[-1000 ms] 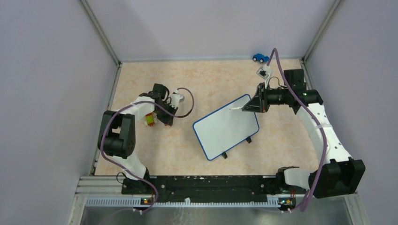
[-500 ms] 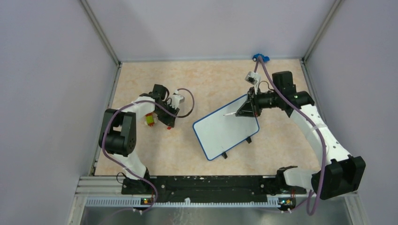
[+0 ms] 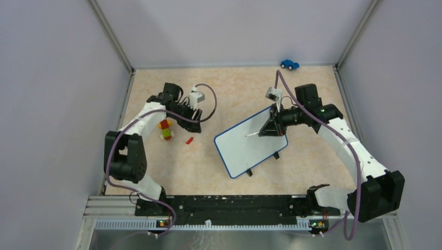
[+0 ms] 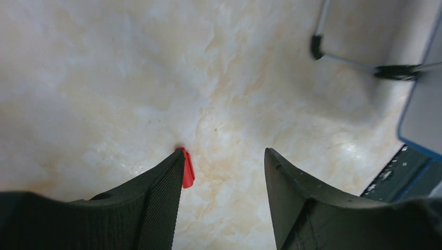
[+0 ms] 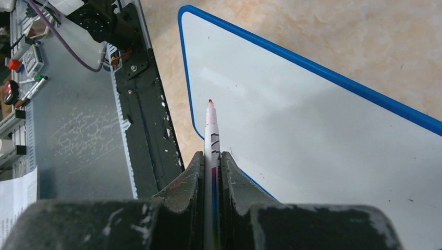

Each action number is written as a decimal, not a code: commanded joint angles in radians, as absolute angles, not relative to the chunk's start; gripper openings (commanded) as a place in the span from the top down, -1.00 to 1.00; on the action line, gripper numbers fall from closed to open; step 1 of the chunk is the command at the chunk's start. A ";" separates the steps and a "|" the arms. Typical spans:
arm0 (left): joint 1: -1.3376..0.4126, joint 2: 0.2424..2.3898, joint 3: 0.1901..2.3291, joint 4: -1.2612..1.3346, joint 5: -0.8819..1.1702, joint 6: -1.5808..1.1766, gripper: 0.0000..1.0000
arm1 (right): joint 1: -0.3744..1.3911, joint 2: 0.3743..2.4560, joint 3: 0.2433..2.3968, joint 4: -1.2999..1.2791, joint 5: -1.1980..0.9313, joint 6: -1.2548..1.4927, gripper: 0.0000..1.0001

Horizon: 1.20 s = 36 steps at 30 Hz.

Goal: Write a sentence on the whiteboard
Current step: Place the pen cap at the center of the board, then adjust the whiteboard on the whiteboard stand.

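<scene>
Left to right, top view:

- left gripper sits at roughly 10 o'clock on the table. Its wrist view shows the fingers spread with nothing between them.
- One small block toy in red, yellow and green lies at 9 o'clock from that gripper.
- One red cap lies loose on the table at 6 o'clock from the gripper. In the left wrist view the cap shows just beside one fingertip. They don't touch.
- One whiteboard sits mid-table, at 3 o'clock from the cap, turned at an angle on two black clip feet. The face reads blank, with no red lettering in either view.
- One marker is uncapped with a red tip, pointing toward 8 o'clock over the board's upper half.
- right gripper has its fingers pressed tight on the marker barrel. This is clear in the right wrist view, where the marker is pinched near its middle.
- One blue toy car is at the far edge, at 1 o'clock from the board, well apart from everything.

Our read on the step is that the cap is off and dropped, and the pen is positioned but writing hasn't started. The tip isn't touching the whiteboard.

The next move calls for lowering the tip onto the surface near the board's top-left corner, then making steady light strokes. The board rests on small feet, so too much pressure could skid or tip it. The free left gripper could brace the rim.

Count: two arms, two grippers, one of everything else.
</scene>
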<state>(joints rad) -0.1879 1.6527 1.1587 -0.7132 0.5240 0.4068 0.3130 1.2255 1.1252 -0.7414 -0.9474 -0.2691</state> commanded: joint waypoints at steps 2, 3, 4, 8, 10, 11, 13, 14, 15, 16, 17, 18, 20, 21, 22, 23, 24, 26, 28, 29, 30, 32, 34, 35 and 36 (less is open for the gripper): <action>-0.152 1.506 1.312 -0.748 0.826 0.375 -0.29 | 0.354 1.192 1.139 -0.735 -0.969 -0.345 1.00; -0.148 1.501 1.329 -0.754 0.881 0.367 -0.29 | 0.357 1.193 1.146 -0.735 -0.969 -0.347 1.00; -0.147 1.500 1.340 -0.758 0.944 0.360 -0.29 | 0.363 1.192 1.150 -0.734 -0.964 -0.348 1.00; -0.171 1.526 1.337 -0.762 1.206 0.352 -0.30 | 0.412 1.189 1.151 -0.689 -0.910 -0.330 1.00; -0.200 1.554 1.344 -0.770 1.193 0.352 -0.29 | 0.446 1.190 1.149 -0.663 -0.864 -0.325 1.00; -0.216 1.568 1.352 -0.775 1.174 0.351 -0.27 | 0.463 1.188 1.148 -0.654 -0.840 -0.325 1.00; -0.242 1.592 1.367 -0.800 1.173 0.370 -0.23 | 0.492 1.180 1.144 -0.628 -0.803 -0.321 1.00; -0.259 1.602 1.373 -0.807 1.175 0.376 -0.21 | 0.503 1.173 1.137 -0.609 -0.788 -0.310 1.00; -0.278 1.610 1.376 -0.811 1.168 0.381 -0.18 | 0.511 1.166 1.130 -0.591 -0.775 -0.302 1.00; -0.294 1.614 1.378 -0.815 1.164 0.387 -0.16 | 0.517 1.159 1.123 -0.577 -0.763 -0.296 1.00; -0.309 1.617 1.378 -0.817 1.167 0.393 -0.15 | 0.521 1.154 1.121 -0.570 -0.752 -0.294 1.00; -0.321 1.619 1.377 -0.816 1.169 0.395 -0.13 | 0.522 1.150 1.122 -0.567 -0.742 -0.297 1.00; -0.342 1.627 1.376 -0.809 1.170 0.388 -0.10 | 0.524 1.147 1.130 -0.569 -0.723 -0.305 1.00; -0.348 1.633 1.375 -0.801 1.172 0.378 -0.07 | 0.527 1.144 1.135 -0.572 -0.714 -0.311 1.00; -0.356 1.640 1.375 -0.793 1.176 0.370 -0.04 | 0.533 1.142 1.142 -0.575 -0.702 -0.319 1.00; -0.365 1.649 1.377 -0.788 1.176 0.364 0.02 | 0.544 1.141 1.151 -0.580 -0.687 -0.330 1.00; -0.374 1.657 1.380 -0.787 1.180 0.361 0.08 | 0.554 1.141 1.158 -0.587 -0.671 -0.340 1.00; -0.390 1.677 1.390 -0.799 1.190 0.368 0.18 | 0.589 1.139 1.168 -0.595 -0.603 -0.364 1.00; -0.402 1.691 1.400 -0.816 1.199 0.382 0.27 | 0.637 1.133 1.175 -0.609 -0.521 -0.394 1.00; -0.407 1.695 1.399 -0.817 1.201 0.383 0.35 | 0.661 1.129 1.176 -0.616 -0.485 -0.409 1.00; -0.411 1.699 1.400 -0.816 1.199 0.383 0.40 | 0.683 1.125 1.177 -0.623 -0.460 -0.418 1.00; -0.415 1.703 1.402 -0.811 1.204 0.375 0.58 | 0.712 1.116 1.177 -0.638 -0.448 -0.432 1.00; -0.417 1.709 1.407 -0.805 1.210 0.368 0.68 | 0.723 1.108 1.174 -0.643 -0.461 -0.437 1.00; -0.419 1.714 1.412 -0.805 1.212 0.366 0.72 | 0.735 1.108 1.174 -0.642 -0.461 -0.439 1.00; -0.421 1.719 1.417 -0.805 1.212 0.363 0.75 | 0.751 1.110 1.177 -0.640 -0.449 -0.444 1.00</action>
<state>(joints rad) -0.4080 1.7084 1.3731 -0.8116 1.1625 0.3595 0.7113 1.1496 1.1221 -0.6445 -0.5003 -0.4007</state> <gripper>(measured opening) 0.161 0.089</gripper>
